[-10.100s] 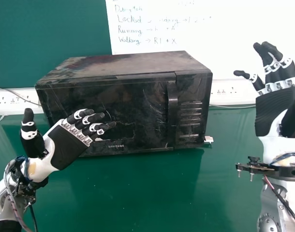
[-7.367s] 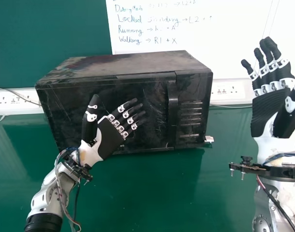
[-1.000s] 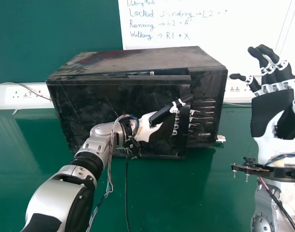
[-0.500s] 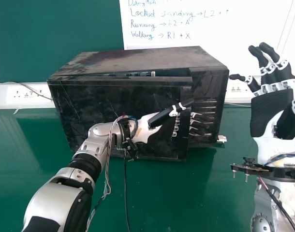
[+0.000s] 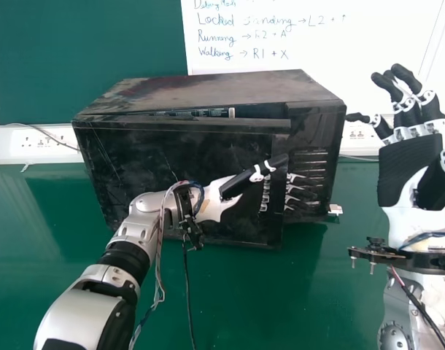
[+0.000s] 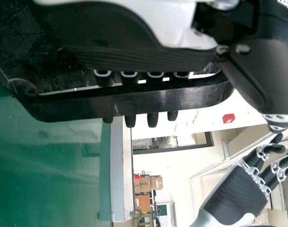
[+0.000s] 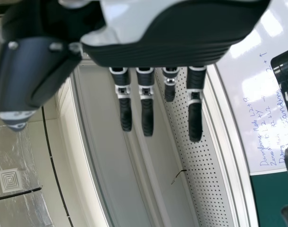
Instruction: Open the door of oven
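Observation:
The black oven (image 5: 208, 86) stands on the green table, its door (image 5: 131, 157) slightly ajar, with a narrow gap along the top and at the handle side. My left hand (image 5: 221, 200) lies across the door front, thumb over the handle (image 5: 279, 137) and fingers reaching past the door's edge before the vented panel. In the left wrist view the straight fingers of my left hand (image 6: 134, 54) pass behind the handle bar (image 6: 125, 101), tips showing beyond it. My right hand (image 5: 408, 168) is raised at the right, away from the oven, fingers relaxed; the right wrist view shows this hand (image 7: 158, 52) holding nothing.
Behind the oven are a wall socket strip (image 5: 44, 146), a cable and a whiteboard (image 5: 281, 44) with writing. A small white plug (image 5: 335, 209) sits by the oven's right side. Green table surface (image 5: 317, 292) extends before the oven.
The door was closed in the oldest frames and has swung outward a little further over the last second. My left hand has moved from the door's left part to the handle. The right hand has barely moved lately.

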Robot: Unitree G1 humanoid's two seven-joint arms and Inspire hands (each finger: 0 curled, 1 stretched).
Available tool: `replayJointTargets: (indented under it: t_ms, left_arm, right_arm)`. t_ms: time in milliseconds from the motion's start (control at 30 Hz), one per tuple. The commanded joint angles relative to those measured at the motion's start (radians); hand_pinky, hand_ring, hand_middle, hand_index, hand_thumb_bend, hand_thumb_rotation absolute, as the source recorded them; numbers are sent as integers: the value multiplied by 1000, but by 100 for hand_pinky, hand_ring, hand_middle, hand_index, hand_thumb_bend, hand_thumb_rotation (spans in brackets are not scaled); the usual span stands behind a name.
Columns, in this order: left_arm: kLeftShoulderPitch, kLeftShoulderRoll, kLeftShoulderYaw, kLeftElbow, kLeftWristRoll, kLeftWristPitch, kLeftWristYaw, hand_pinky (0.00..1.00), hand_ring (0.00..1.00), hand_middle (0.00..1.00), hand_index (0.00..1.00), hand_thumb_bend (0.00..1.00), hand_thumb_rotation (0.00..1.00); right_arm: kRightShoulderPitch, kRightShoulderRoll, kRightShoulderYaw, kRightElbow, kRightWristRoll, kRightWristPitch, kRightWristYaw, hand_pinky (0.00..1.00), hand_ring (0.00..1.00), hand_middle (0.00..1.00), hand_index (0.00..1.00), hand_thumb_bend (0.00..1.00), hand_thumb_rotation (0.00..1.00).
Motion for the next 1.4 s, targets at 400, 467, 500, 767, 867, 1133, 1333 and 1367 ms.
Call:
replayJointTargets:
  t_ms: [400,467,500,767,867,1133,1333,1367]
  left_arm:
    - [110,-27,-26,-272,-112,124,-64,42,58,69,73,100,76]
    - [129,-25,-31,-307,-123,137,-71,42,58,69,73,100,78]
    - [138,-22,-33,-323,-128,146,-73,42,58,69,73,100,78]
    - [213,-1,-53,-431,-162,185,-80,42,59,67,73,100,80]
    - [244,9,-59,-477,-175,196,-84,42,57,66,72,100,81]
    - [313,40,-68,-612,-225,269,-95,37,53,67,72,98,80]
    - [378,61,-75,-678,-240,285,-81,36,49,67,72,96,81]
    - [386,65,-74,-686,-246,291,-85,35,49,67,72,96,81]
  right_arm:
    - [-10,6,-4,-14,-85,4,-69,85,92,93,88,100,100]
    - [-9,6,-1,-17,-90,5,-76,85,92,93,88,100,100]
    - [-8,5,0,-17,-91,5,-77,85,92,93,88,100,100]
    - [-11,1,3,-19,-92,5,-84,85,92,93,88,100,100]
    - [-13,-2,1,-13,-94,1,-82,84,92,93,88,100,100]
    - [-20,1,5,-10,-99,1,-86,83,92,93,88,100,100]
    - [-23,1,5,-8,-104,0,-89,83,91,93,88,100,100]
    - [-23,1,5,-10,-104,1,-90,83,92,93,88,100,100]
